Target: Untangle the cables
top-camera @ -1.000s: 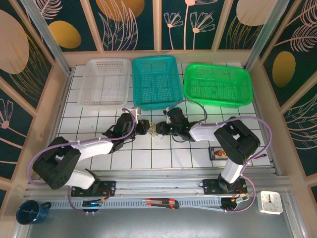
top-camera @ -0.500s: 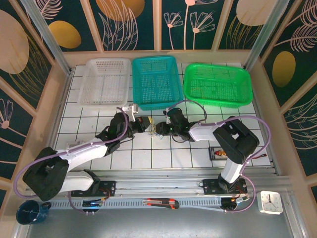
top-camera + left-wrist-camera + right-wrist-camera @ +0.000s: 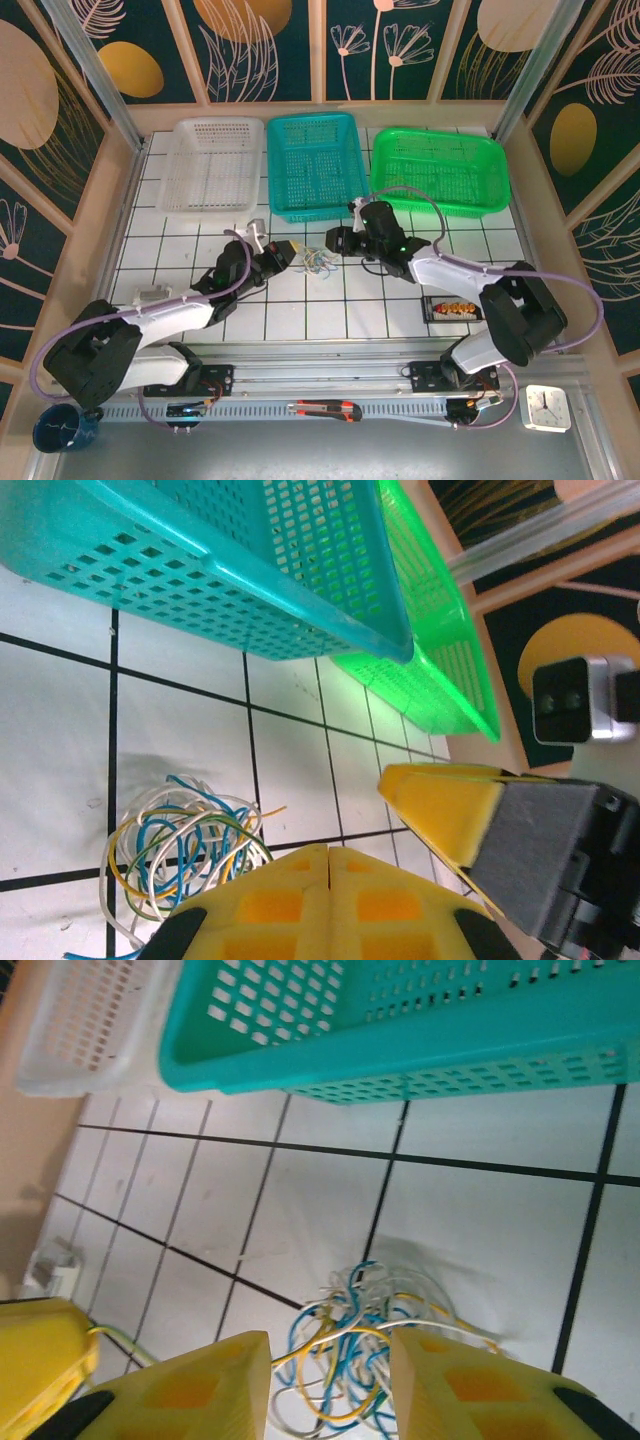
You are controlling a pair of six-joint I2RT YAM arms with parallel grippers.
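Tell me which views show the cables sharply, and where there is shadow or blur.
Top external: evenly lit, the cables small, strands hard to separate. Left wrist: cables sharp over a soft shadow; the left gripper near the lens is soft. Right wrist: cables sharp, the right gripper slightly blurred.

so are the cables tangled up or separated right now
Tangled: the cables sit as one small bundle, with blue, white and yellow loops crossing over and through each other.

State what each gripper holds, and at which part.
Right gripper: open, holding nothing. Left gripper: shut beside the small tangle of thin blue, white and yellow wires; a pinched strand cannot be told.
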